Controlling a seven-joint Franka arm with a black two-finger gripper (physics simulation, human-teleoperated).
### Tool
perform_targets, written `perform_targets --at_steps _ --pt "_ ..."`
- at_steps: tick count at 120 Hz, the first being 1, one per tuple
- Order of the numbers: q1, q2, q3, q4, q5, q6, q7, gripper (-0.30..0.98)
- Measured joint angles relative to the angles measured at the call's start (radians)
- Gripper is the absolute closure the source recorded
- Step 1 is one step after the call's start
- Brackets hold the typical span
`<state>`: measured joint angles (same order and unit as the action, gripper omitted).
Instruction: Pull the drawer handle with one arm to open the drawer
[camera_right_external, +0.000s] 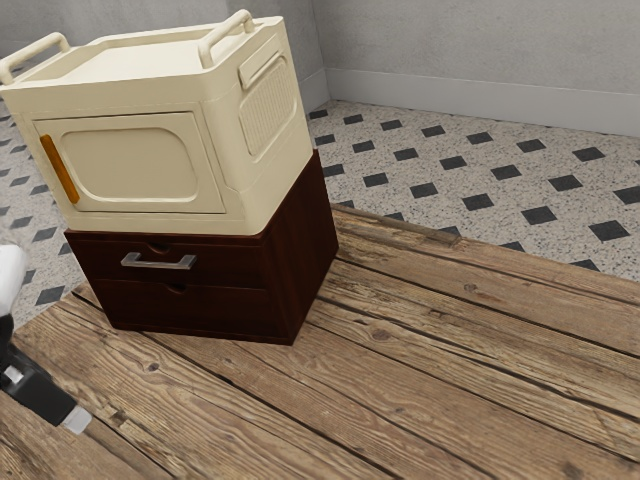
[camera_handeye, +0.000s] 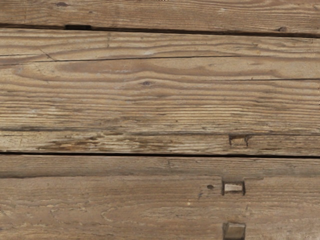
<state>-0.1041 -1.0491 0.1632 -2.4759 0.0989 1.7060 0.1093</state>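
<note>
Our gripper hangs near the exterior view's left edge, well apart from the silvery handle — and we cannot tell whether its fingers are apart or together. That handle sits on the upper drawer, closed in the dark red-brown chest. A cream cabinet with an orange pull stands on top. In the wrist view we see the wooden table's planks.

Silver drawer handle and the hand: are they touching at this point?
Apart. The exterior view shows the hand low at its left, with a plain stretch of wooden table showing between it and the silver drawer handle.
</note>
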Motion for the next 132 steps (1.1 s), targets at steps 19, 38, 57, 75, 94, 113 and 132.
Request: perform_targets --at_steps 19,38,57,75,94,113,132 --pt "0.097 0.003 -0.014 -0.014 0.005 0.055 0.312 0.00" --pt "0.132 0.025 -0.046 -0.004 0.007 0.078 0.555 0.00" --pt "0.141 0.061 -0.054 0.000 0.009 0.088 0.742 0.00" --pt "0.158 0.105 -0.060 0.030 0.011 0.110 0.879 0.00" --pt "0.159 0.161 -0.060 0.052 0.015 0.150 0.993 0.00" --pt "0.194 0.215 -0.060 0.055 0.014 0.218 1.061 0.00" --pt "0.218 0.293 -0.057 0.083 0.013 0.312 1.113 0.00"
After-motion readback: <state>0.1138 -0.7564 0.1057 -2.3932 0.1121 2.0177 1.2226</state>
